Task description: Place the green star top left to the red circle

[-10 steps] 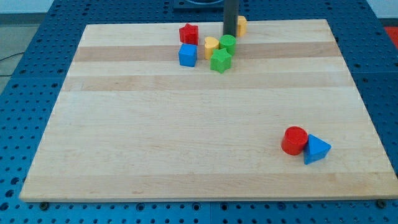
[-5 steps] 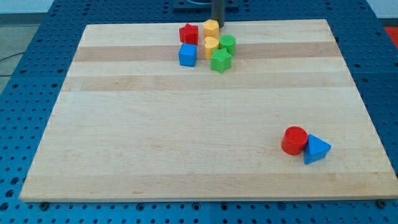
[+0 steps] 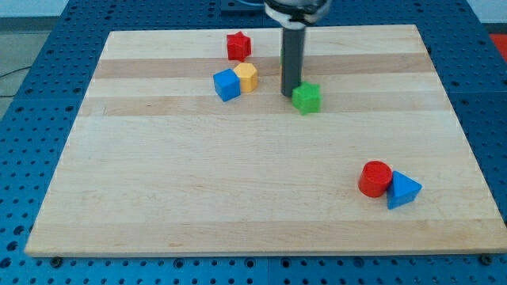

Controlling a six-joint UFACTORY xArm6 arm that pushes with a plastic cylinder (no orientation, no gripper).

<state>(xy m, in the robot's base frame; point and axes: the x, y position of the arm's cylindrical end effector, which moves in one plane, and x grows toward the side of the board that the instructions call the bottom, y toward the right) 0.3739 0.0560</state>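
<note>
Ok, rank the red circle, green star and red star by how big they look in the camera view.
1. red circle, though it sits nearer the view's bottom, so nearness may inflate it
2. green star
3. red star, close to the green star; that order is unsure

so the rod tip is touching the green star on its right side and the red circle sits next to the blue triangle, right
Not quite. In the camera view my tip is at the left side of the green star, not its right. The rest holds: the red circle sits next to the blue triangle, near the view's bottom right.
</note>
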